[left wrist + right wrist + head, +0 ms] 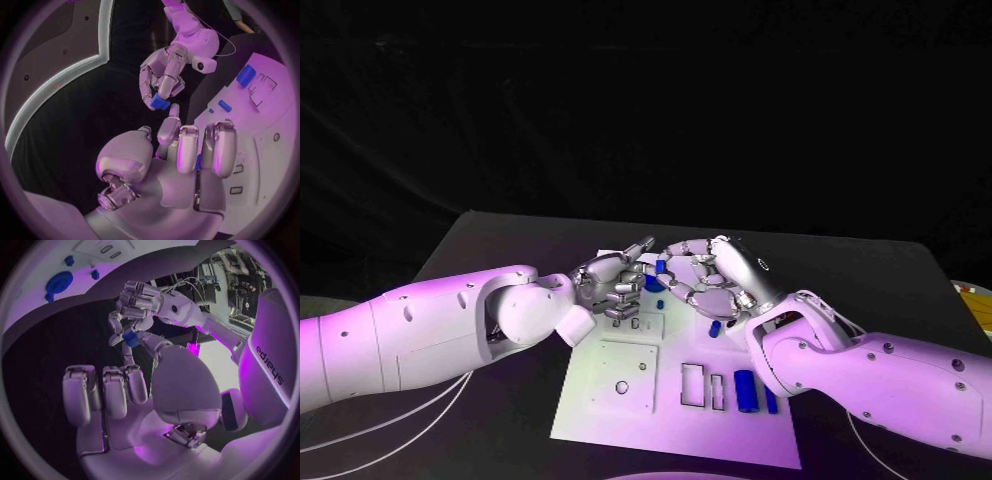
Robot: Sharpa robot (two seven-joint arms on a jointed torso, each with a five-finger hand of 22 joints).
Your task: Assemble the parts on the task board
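Head view: the left hand (607,282) and the right hand (708,275) meet above the far end of the task board (625,420), a white plate lying on the black table (502,240). A small blue part (655,283) sits between the 2 hands, where their fingertips come together. The left wrist view shows this part (160,103) pinched at the fingertips of the right hand (164,75), with 1 extended finger of the left hand (181,150) reaching up to just beside it; the remaining left fingers curl toward the palm. The right wrist view shows the same part (129,337) at the fingertips of the right hand, with a finger of the left hand (134,305) beside it. Whether the left hand also grips the part or merely touches it cannot be told.

On the board near the right forearm, 2 blue parts (746,390) lie side by side, just beside a pair of narrow rectangular slots (694,385). Another blue part (715,327) lies under the right hand. A square raised panel (627,375) with a round hole occupies the board's left portion. The right wrist view also shows a round blue part (59,282) standing on the board.
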